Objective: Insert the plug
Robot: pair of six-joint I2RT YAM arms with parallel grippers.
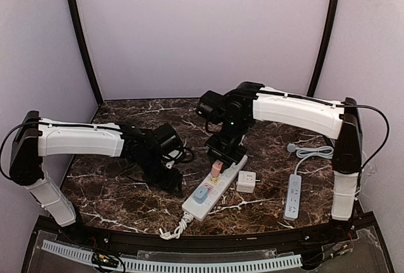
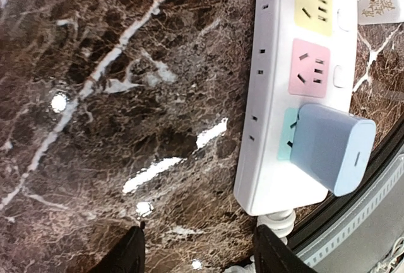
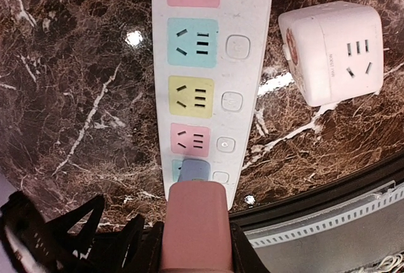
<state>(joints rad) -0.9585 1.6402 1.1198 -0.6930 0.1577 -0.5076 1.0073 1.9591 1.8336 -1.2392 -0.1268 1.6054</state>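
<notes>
Top view: the power strip lies lower centre, with open marble table to its left and the cube adapter just to its right.
Left wrist view: the left gripper is spread and empty at the bottom edge; the blue plug sits seated at the right.
Right wrist view: the right gripper pinches the pink plug at bottom centre, over the strip's lower end.

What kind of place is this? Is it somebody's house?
Probably a robot testing booth, not a house: a left arm and right arm fixed at a marble table, plain walls all round, a power strip laid out.
</notes>
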